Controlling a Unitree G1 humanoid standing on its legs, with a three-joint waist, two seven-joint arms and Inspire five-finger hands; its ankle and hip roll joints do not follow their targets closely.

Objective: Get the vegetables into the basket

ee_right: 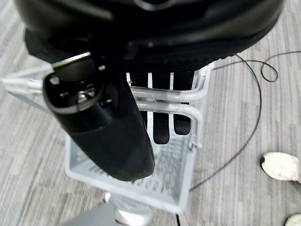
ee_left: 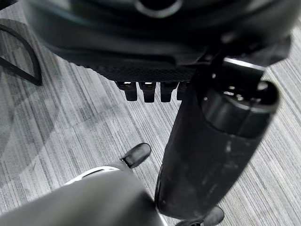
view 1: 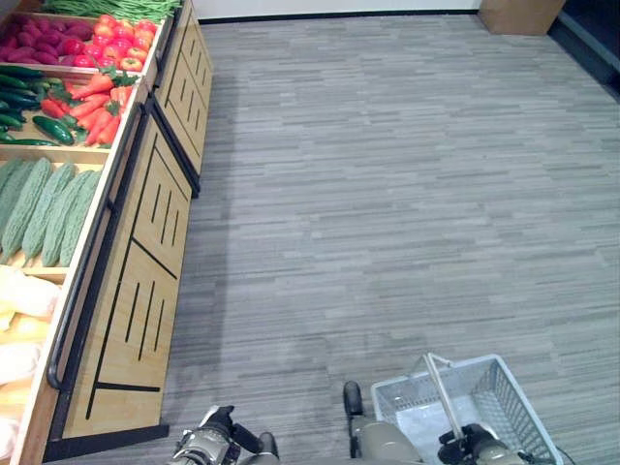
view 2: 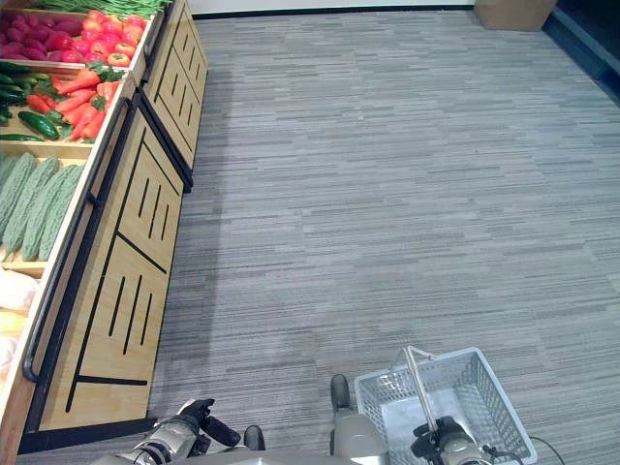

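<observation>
My right robot hand (ee_right: 141, 99) curls round the handle (ee_right: 162, 96) of the empty white basket (view 1: 504, 407), held low over the grey floor (view 1: 387, 194). My left robot hand (ee_left: 155, 70) hangs with fingers open on nothing. The vegetables, carrots (view 1: 92, 107), bitter gourds (view 1: 44, 208) and tomatoes (view 1: 121, 39), lie in the wooden counter (view 1: 145, 242), well apart from the basket.

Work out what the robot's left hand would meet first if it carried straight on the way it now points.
Probably the grey striped carpet floor: past the left hand, its short open fingers hold nothing and face bare floor, though depth is unclear.
</observation>
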